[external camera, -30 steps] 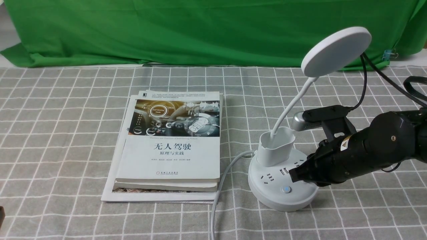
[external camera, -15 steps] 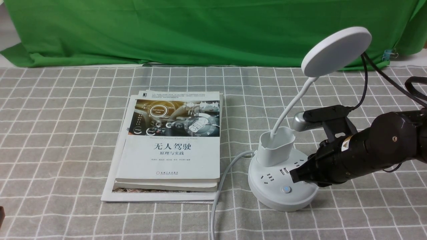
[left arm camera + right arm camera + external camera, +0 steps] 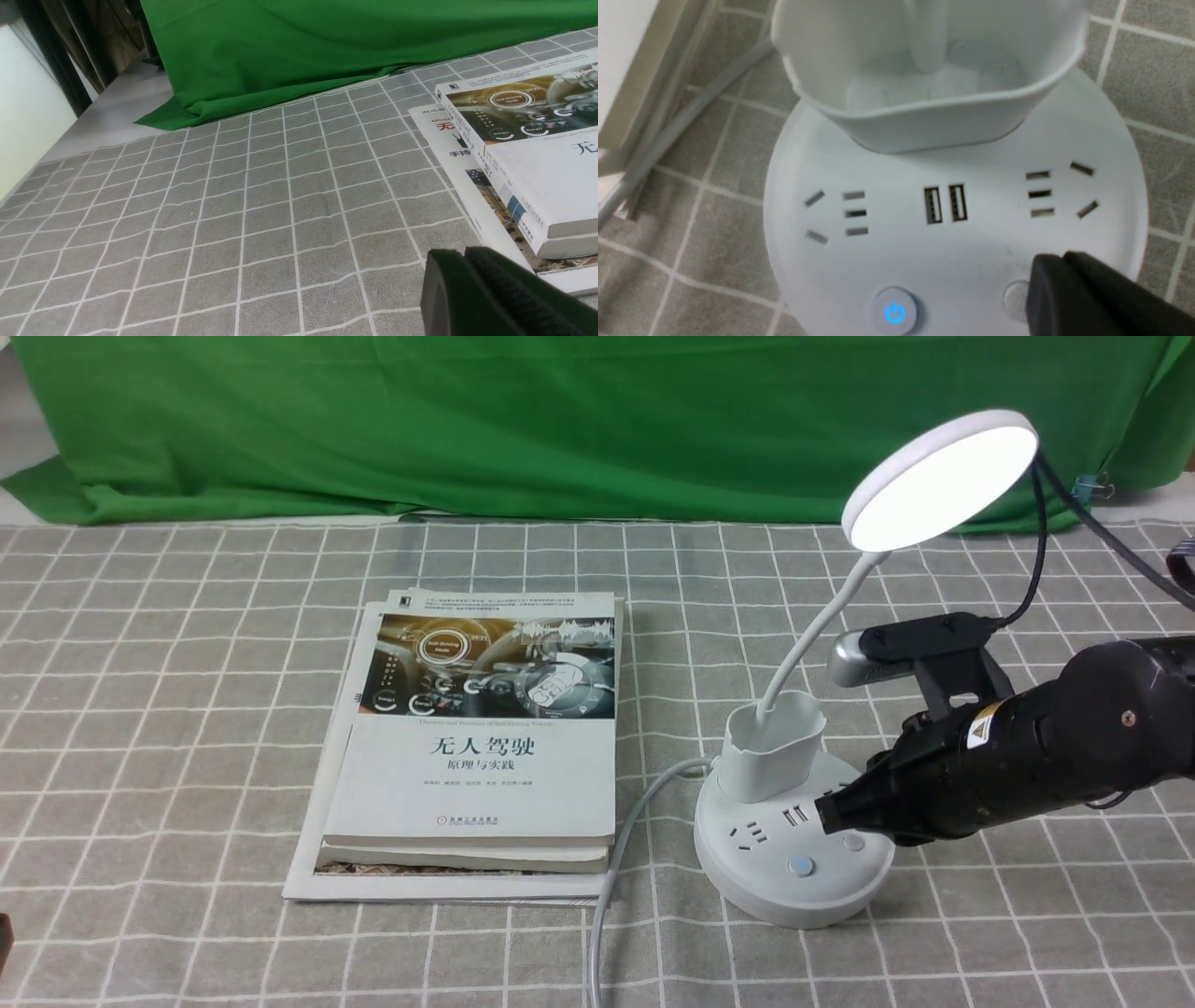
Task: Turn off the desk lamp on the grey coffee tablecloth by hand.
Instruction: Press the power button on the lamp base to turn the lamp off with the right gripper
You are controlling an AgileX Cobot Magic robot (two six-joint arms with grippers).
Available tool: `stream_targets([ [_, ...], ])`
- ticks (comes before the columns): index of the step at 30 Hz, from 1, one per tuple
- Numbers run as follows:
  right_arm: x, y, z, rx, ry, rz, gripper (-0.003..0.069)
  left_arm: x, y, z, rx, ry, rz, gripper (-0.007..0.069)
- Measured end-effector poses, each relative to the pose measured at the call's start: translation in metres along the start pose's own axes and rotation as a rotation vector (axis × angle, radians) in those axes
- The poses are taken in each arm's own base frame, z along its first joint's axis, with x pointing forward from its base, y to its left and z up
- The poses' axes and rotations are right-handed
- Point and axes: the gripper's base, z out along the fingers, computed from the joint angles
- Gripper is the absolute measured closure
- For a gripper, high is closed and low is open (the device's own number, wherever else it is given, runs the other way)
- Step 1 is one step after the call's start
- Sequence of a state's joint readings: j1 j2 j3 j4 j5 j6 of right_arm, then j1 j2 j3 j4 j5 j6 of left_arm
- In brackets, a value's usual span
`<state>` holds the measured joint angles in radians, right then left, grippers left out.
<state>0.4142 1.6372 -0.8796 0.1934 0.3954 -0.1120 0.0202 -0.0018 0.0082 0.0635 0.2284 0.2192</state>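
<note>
The white desk lamp stands at the right on the grey coffee tablecloth (image 3: 187, 709); its disc head (image 3: 938, 481) glows bright. Its round base (image 3: 747, 882) carries a pen cup (image 3: 773, 751), sockets, a blue-lit power button (image 3: 800, 867) and a plain grey button (image 3: 851, 843). My right gripper (image 3: 826, 814) is shut, its blunt tip just above the base beside the grey button. In the right wrist view the tip (image 3: 1052, 263) hovers over part of the grey button (image 3: 1014, 296), with the blue button (image 3: 895, 311) beside it. My left gripper (image 3: 460, 256) is shut and empty over the cloth.
A stack of books (image 3: 485, 737) lies left of the lamp and shows in the left wrist view (image 3: 537, 154). The lamp's white cable (image 3: 616, 859) runs from the base toward the front edge. A green backdrop cloth (image 3: 560, 420) hangs behind.
The lamp head was dark in both earlier frames and now glows. My right gripper's tip has lifted slightly off the base, uncovering the grey button.
</note>
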Motion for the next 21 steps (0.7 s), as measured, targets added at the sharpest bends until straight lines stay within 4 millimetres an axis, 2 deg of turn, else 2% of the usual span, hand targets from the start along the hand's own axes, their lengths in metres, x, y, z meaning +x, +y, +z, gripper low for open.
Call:
stream_targets([
  [3, 0.004, -0.001, 0.010, -0.002, 0.042, 0.022, 0.0603, 0.000, 0.000, 0.000, 0.000, 0.000, 0.000, 0.0606],
  [12, 0.002, 0.000, 0.014, -0.005, 0.026, 0.042, 0.0603, 0.000, 0.000, 0.000, 0.000, 0.000, -0.001, 0.0606],
  [15, 0.001, 0.000, 0.011, -0.007, 0.017, 0.043, 0.0603, 0.000, 0.000, 0.000, 0.000, 0.000, -0.001, 0.0606],
  [21, -0.001, 0.001, -0.008, -0.014, -0.009, 0.037, 0.0603, 0.000, 0.000, 0.000, 0.000, 0.000, -0.001, 0.0606],
])
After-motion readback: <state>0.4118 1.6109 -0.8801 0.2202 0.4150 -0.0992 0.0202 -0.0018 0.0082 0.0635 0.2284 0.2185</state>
